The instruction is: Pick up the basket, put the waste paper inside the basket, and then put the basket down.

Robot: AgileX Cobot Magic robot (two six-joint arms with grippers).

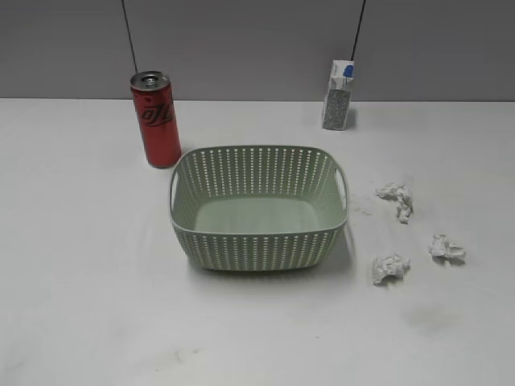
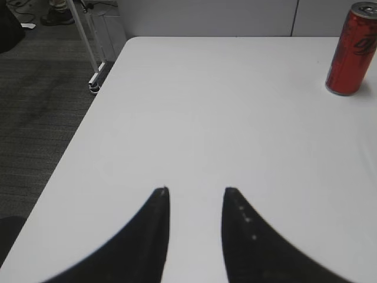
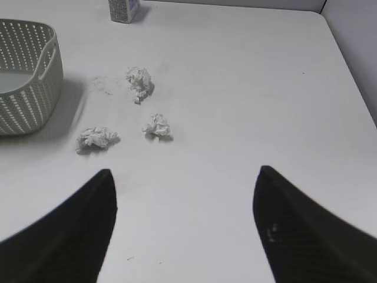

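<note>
The pale sage-green basket (image 1: 259, 207) stands upright and empty at the table's middle; its right end shows in the right wrist view (image 3: 26, 76). Three crumpled white waste paper wads lie on the table to its right: a far one (image 1: 396, 199), a near one (image 1: 389, 268) and a rightmost one (image 1: 445, 249). In the right wrist view they are the far wad (image 3: 139, 82), the left wad (image 3: 94, 138) and the middle wad (image 3: 156, 125). My left gripper (image 2: 195, 191) is open and empty over bare table. My right gripper (image 3: 185, 174) is wide open and empty, short of the wads. Neither gripper shows in the exterior view.
A red soda can (image 1: 156, 119) stands behind the basket's left corner, also in the left wrist view (image 2: 352, 48). A white-and-blue carton (image 1: 338, 95) stands at the back right, also in the right wrist view (image 3: 123, 10). The table's left edge (image 2: 76, 138) drops to dark floor.
</note>
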